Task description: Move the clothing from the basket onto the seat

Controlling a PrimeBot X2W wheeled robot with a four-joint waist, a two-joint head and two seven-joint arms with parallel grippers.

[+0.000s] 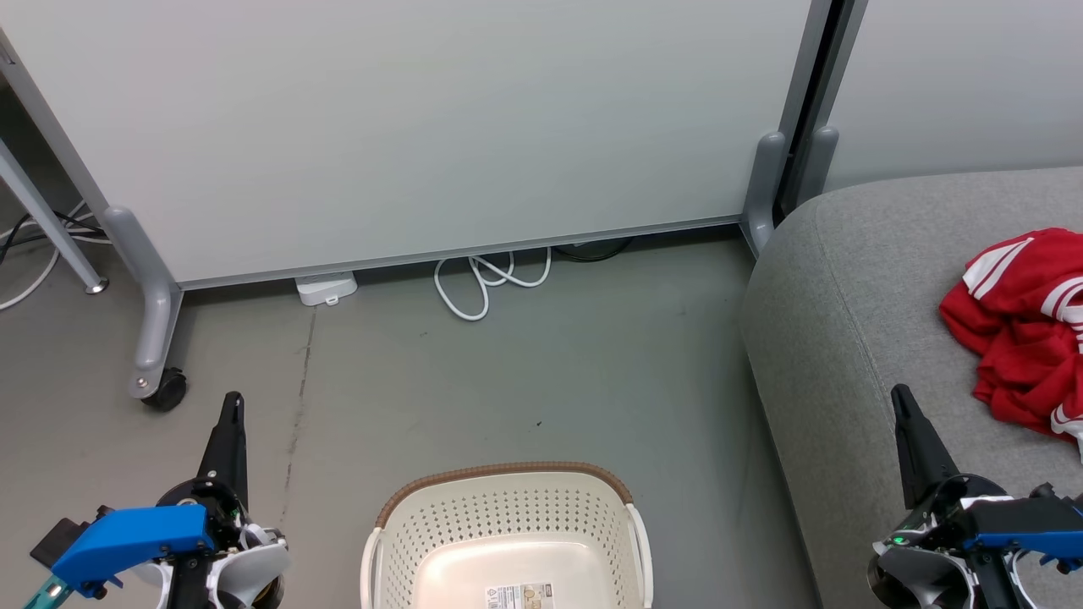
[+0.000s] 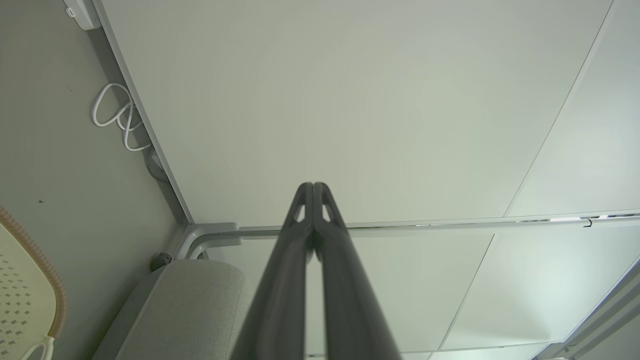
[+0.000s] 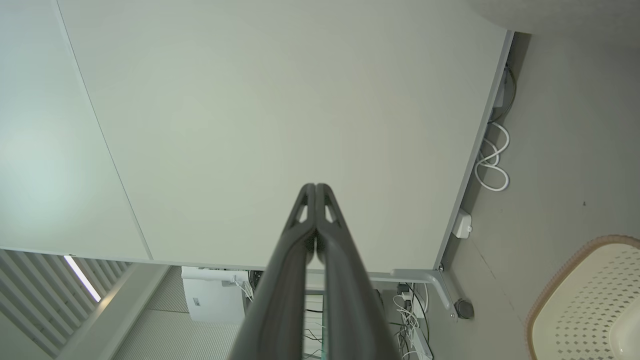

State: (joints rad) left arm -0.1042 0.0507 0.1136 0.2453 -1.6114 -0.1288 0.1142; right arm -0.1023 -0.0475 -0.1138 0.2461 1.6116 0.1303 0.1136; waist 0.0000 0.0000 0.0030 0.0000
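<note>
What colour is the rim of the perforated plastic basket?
The basket rim is brown, woven-looking; head view shows it best.

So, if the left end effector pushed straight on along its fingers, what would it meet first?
Most likely the large pale grey-white partition panel: in the left wrist view the shut left end effector points squarely at it, with nothing between. Its distance is unclear.

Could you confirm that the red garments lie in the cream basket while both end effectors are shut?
No: the head view shows the red-and-white fabric garments on the grey upholstered seat, not in the cream perforated plastic basket. The left end effector and right end effector are shut.
</note>
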